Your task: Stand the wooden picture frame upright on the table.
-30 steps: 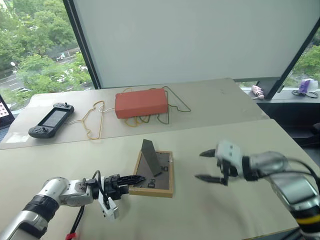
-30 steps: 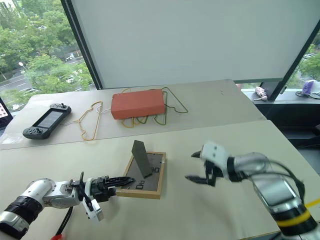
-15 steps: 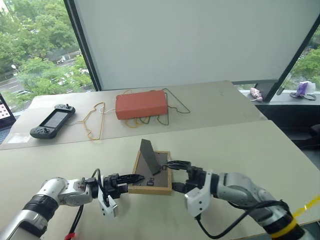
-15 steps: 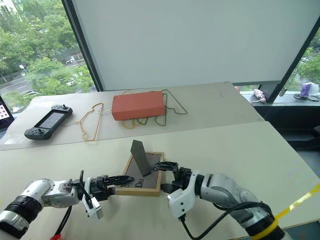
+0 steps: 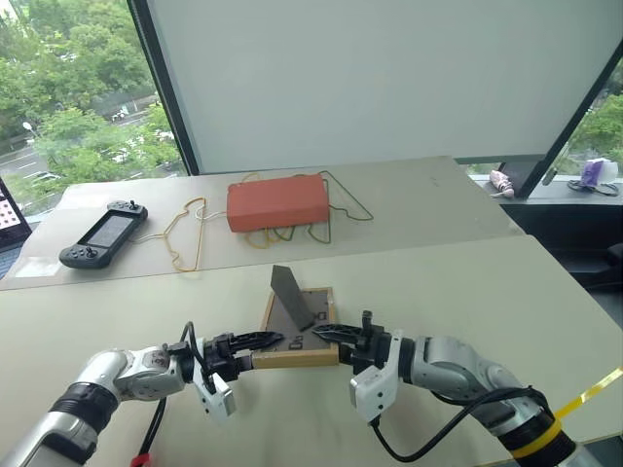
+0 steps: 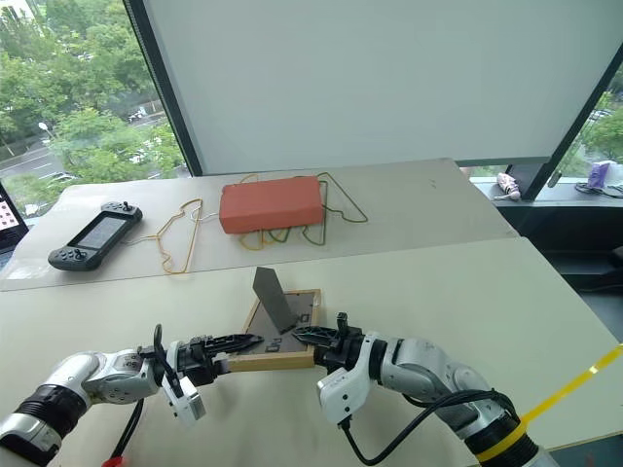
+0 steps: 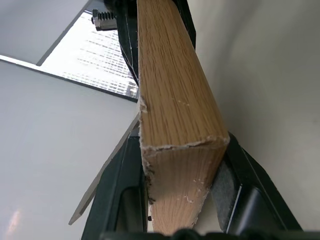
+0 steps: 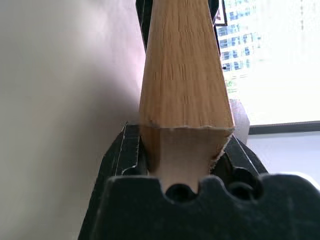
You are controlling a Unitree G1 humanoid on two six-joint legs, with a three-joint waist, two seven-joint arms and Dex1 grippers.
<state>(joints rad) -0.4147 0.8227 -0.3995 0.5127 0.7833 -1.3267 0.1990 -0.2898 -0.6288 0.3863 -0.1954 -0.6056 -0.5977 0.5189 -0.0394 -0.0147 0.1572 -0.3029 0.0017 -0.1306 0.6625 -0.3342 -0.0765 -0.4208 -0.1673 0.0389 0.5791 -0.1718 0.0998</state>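
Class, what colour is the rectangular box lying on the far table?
Orange-red box, clearest in the left eye view.

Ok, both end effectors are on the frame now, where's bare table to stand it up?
Bare patches of the table: right of the wooden picture frame out to the table's right edge, and left of it. Crowded: the far table, with the orange-red box, wire hangers and game controller.
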